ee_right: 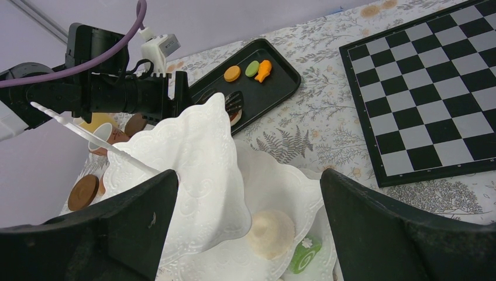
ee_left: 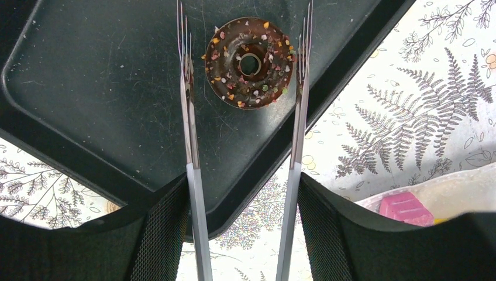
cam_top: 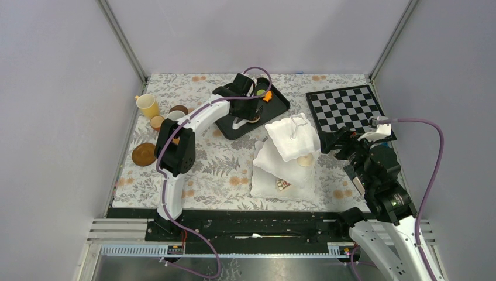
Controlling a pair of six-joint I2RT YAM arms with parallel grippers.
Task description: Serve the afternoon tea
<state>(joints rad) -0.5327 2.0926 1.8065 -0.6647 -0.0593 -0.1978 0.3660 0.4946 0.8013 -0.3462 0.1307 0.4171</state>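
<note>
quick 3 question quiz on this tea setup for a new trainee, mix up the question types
1. True or false: the chocolate donut lies on the black tray.
2. The left fingers hold: A) a spoon B) silver tongs C) a teapot.
3. Fill in: the right fingers stand ___, with nothing between them.

Key: 1 true; 2 B; 3 open.
</note>
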